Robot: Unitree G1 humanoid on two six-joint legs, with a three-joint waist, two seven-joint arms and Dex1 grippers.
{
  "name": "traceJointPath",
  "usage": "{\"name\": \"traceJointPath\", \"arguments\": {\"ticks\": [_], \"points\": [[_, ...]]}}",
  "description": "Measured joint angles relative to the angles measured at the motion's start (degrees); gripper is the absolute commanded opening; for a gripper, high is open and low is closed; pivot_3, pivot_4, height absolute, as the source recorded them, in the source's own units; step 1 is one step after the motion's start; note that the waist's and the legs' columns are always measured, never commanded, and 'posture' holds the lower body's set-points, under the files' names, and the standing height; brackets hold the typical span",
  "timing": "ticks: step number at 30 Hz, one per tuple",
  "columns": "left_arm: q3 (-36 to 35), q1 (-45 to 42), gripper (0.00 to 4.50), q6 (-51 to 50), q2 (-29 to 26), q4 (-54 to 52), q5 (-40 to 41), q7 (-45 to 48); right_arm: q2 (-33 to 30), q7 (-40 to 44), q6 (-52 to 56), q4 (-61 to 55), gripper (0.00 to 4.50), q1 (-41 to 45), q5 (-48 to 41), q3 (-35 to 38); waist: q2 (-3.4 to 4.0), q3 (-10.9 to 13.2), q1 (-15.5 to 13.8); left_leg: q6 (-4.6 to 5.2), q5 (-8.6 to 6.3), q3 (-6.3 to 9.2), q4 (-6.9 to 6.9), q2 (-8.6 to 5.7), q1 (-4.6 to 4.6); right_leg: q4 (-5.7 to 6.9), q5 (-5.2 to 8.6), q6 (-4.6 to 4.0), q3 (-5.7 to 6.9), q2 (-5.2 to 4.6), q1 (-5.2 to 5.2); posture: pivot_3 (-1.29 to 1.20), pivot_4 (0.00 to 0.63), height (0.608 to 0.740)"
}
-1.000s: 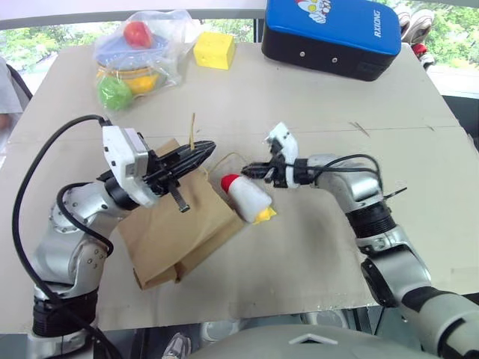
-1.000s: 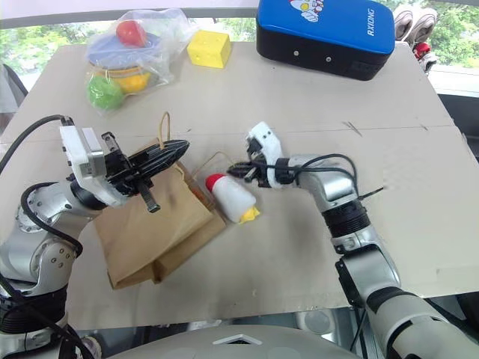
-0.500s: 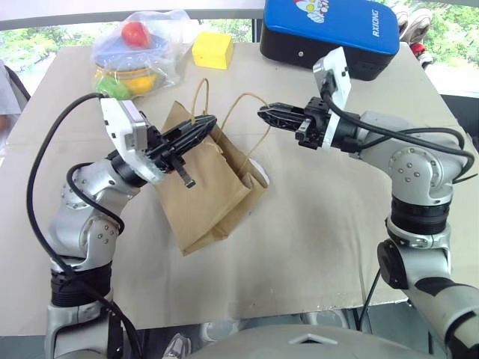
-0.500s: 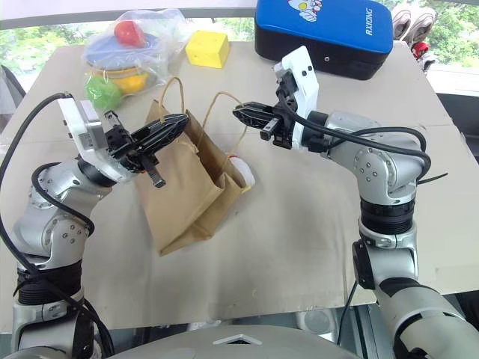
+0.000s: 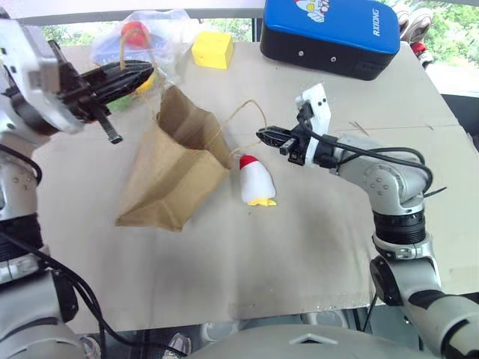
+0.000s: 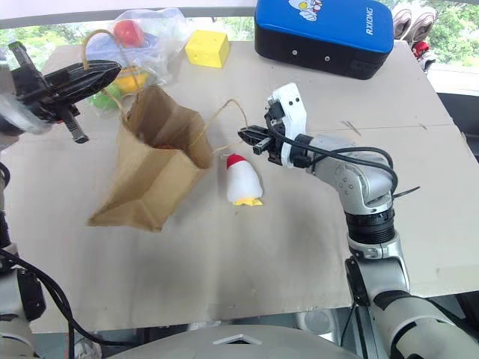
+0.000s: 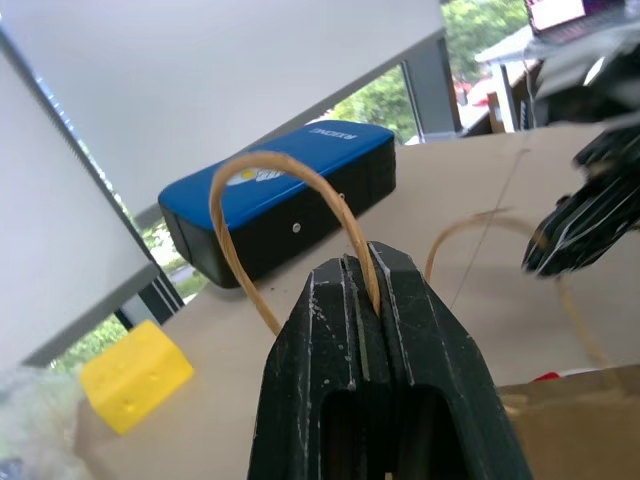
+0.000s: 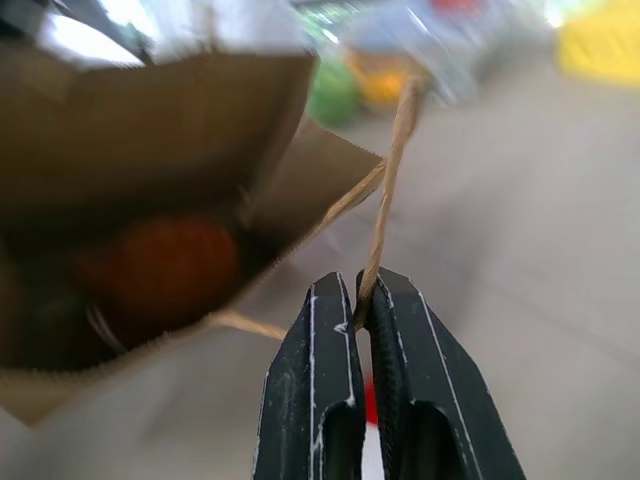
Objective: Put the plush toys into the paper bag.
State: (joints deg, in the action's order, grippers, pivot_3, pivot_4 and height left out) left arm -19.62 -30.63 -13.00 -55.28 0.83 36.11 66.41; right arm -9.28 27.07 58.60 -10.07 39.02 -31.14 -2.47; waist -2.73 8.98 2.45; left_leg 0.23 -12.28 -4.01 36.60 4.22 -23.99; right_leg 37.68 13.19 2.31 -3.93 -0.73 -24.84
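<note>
Up went my left gripper (image 5: pixel 127 71), pinching one handle of the paper bag (image 5: pixel 176 168); my right gripper (image 5: pixel 263 135) pinches the other. White cone toy (image 5: pixel 255 180) lies on the tan worktop (image 5: pixel 299 247) by windows.

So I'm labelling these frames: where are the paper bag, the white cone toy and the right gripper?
paper bag (image 5: pixel 168 179): left eye view, on its creased side panel.
white cone toy (image 5: pixel 257 179): left eye view, on its white body.
right gripper (image 5: pixel 262 134): left eye view, at its fingertips, shut on a cord handle.
</note>
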Motion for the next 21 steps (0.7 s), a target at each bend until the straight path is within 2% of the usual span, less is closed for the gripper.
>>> {"name": "traceJointPath", "arguments": {"ticks": [3,4,7,8,9,12,15,21], "points": [[1.24,-0.76,0.0,-0.32,-2.5,2.05,-0.31,4.87,1.14,-0.99,-0.96,0.79,0.06,0.0,0.94,-0.6,-0.01,0.02,0.08,0.0,0.0,0.02,-0.03,0.02,-0.02,0.01,0.0,0.0,0.0,0.04,-0.05,0.0,0.15,0.74],[1.41,-0.73,0.0,-0.13,-2.69,2.06,-0.63,5.49,1.11,-0.94,-1.31,1.02,0.3,-0.01,1.22,-1.25,0.0,0.02,0.1,0.0,0.0,0.01,-0.04,0.02,-0.02,0.01,0.0,0.0,0.0,0.04,-0.06,0.0,0.15,0.74],[2.52,3.02,0.0,3.27,-2.34,1.75,-3.03,7.83,-0.15,0.72,-4.1,1.76,1.31,-1.65,3.12,-5.1,0.0,0.01,0.08,0.0,0.0,-0.02,-0.11,0.01,0.0,0.0,0.01,-0.03,-0.02,0.02,-0.07,0.0,0.15,0.74],[2.92,5.57,0.0,4.0,-0.63,1.7,-3.62,8.2,-1.38,1.67,-4.48,1.79,1.94,-3.55,3.46,-6.16,0.0,0.02,0.0,0.0,0.0,-0.02,-0.11,0.01,-0.06,0.0,0.02,-0.04,-0.02,0.01,-0.11,0.0,0.15,0.74],[3.4,6.34,0.0,4.09,0.13,1.63,-3.87,8.1,-2.21,2.44,-4.31,1.43,2.33,-3.99,3.32,-6.23,-0.05,0.0,-0.09,0.0,0.01,0.05,0.08,0.02,-0.5,0.1,-0.02,0.03,0.01,0.03,-0.47,0.0,0.15,0.74],[2.62,8.01,0.0,4.94,1.19,0.63,-3.88,7.12,-6.47,5.36,-2.24,-2.78,3.28,-5.5,1.7,-7.61,-0.04,0.0,-0.15,0.01,0.01,0.02,0.22,0.0,-0.75,0.18,-0.03,0.05,0.01,-0.04,-0.65,0.0,0.15,0.74],[2.16,10.15,0.0,5.65,2.04,1.1,-4.43,7.03,-8.61,6.4,0.32,-3.51,3.28,-7.47,1.56,-9.55,-0.08,-0.02,-0.02,0.01,0.01,0.02,0.22,0.01,-0.76,0.18,-0.03,0.04,0.01,0.0,-0.69,0.0,0.15,0.74],[2.08,9.66,0.0,6.13,2.07,1.37,-4.45,7.04,-4.37,5.88,3.74,0.78,3.28,-5.62,0.5,-10.18,-0.08,-0.02,0.07,0.01,0.01,0.05,0.26,0.06,-0.74,0.24,-0.04,0.04,0.0,0.1,-0.69,0.0,0.15,0.74]]}}
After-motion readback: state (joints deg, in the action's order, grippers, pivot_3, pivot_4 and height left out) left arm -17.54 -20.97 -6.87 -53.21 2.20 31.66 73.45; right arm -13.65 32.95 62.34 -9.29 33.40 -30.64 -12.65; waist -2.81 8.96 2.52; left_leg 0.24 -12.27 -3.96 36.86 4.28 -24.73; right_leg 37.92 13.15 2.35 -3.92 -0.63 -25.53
